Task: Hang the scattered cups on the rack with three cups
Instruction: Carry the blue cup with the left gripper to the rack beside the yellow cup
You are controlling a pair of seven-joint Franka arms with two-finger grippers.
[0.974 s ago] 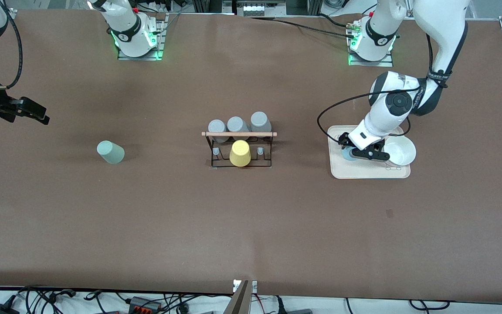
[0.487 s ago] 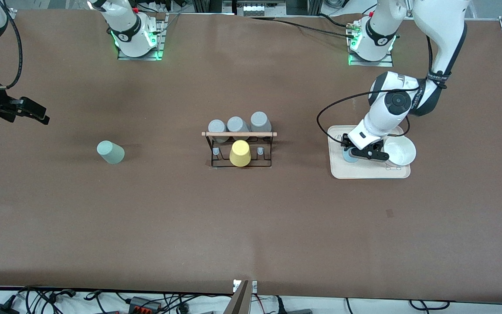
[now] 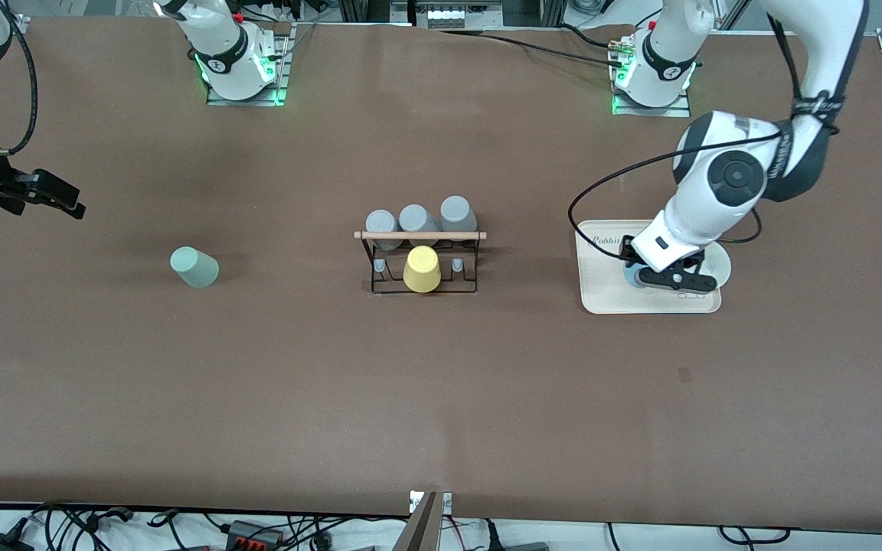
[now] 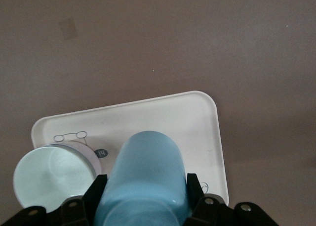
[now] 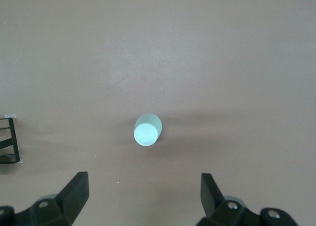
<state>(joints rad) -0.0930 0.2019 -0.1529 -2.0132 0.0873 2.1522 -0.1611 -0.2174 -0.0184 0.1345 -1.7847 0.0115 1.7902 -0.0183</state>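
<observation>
Blue cup (image 4: 143, 181) gripped; green cup (image 3: 194, 267) upside-down.

Left arm bent down from its base, left tool (image 3: 659, 277) low, fingers clamped on a light blue cup (image 4: 143, 179), right arm waiting at its end of the surface, right tool (image 3: 66, 205) raised, fingers spread wide

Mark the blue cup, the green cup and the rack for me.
blue cup (image 4: 145, 181), left wrist view, its side wall.
green cup (image 3: 194, 267), front view, its side.
rack (image 3: 419, 235), front view, the wooden dowel.
</observation>
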